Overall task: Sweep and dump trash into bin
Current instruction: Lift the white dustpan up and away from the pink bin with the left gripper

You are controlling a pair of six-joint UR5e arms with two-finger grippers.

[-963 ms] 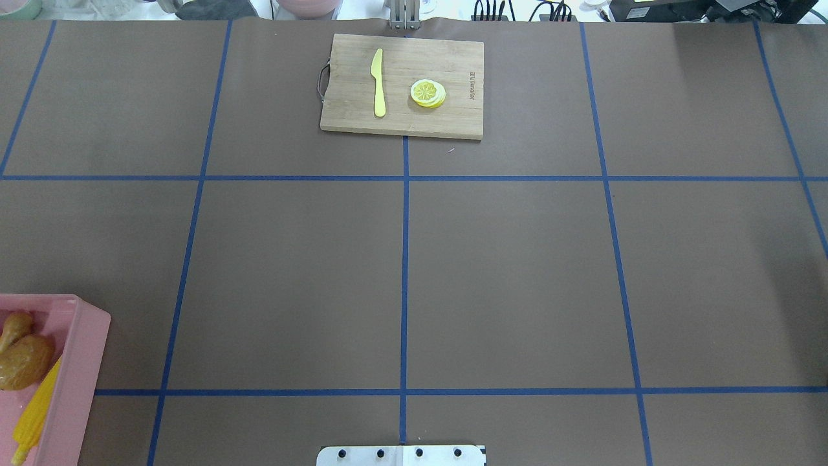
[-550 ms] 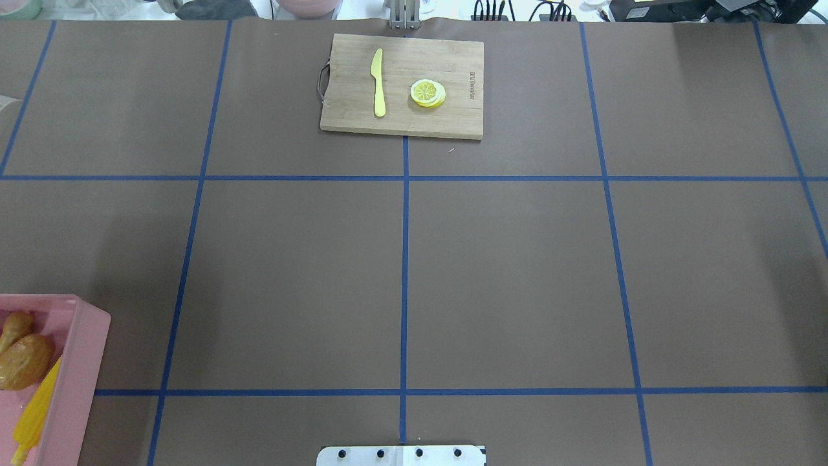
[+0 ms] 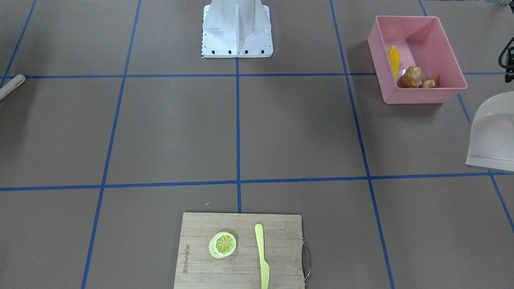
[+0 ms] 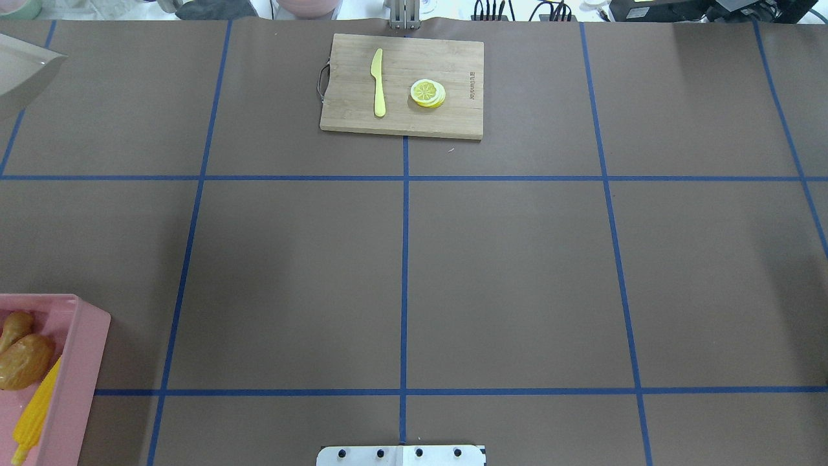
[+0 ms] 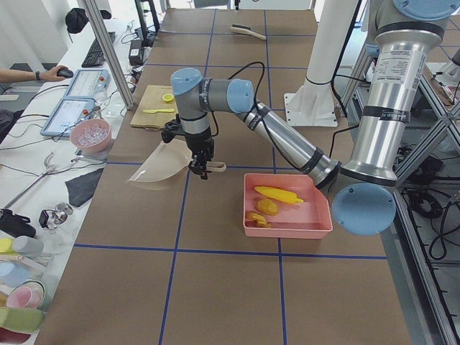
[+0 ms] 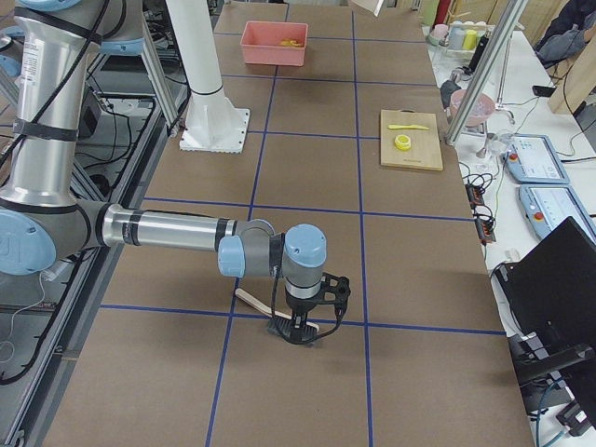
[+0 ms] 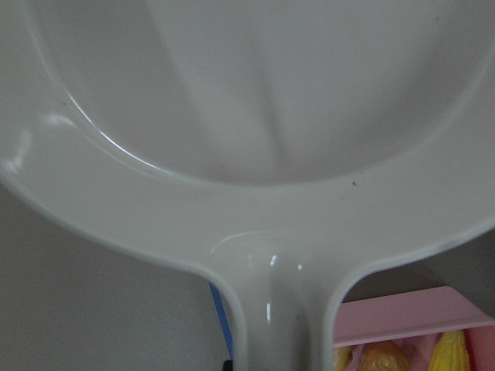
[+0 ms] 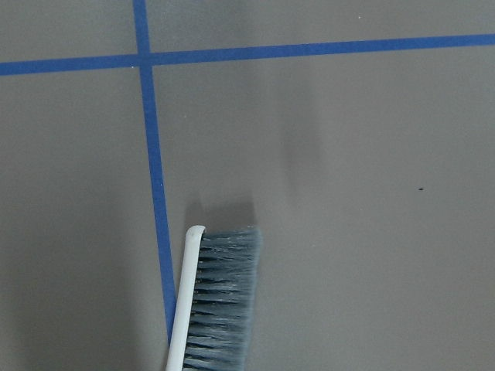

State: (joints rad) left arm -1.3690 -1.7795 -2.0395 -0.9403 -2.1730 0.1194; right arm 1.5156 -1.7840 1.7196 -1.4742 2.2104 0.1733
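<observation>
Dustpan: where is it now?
In the front-facing view the dustpan is at the right edge, on the robot's left, just beyond the pink bin from the base, at the left gripper.

The near arm, the right one, stretches its silver forearm low across the brown paper-covered table (image 6: 410, 279) with blue tape lines. Its wrist turns down, so the right gripper (image 6: 303, 324) points at the tabletop. A brush with a beige handle and dark bristles (image 6: 250, 299) lies on the table below the open gripper, head low by a tape line. The fingers do not clamp it. Well apart, at the far end, stands a pink rectangular plastic tub (image 6: 271, 51) holding yellow-orange pieces (image 6: 293, 41), too small to tell apart. A rectangular wooden cutting board (image 6: 414, 154) carries a pale yellow plastic knife (image 6: 408, 127) and a round yellow lemon slice (image 6: 403, 142).
</observation>
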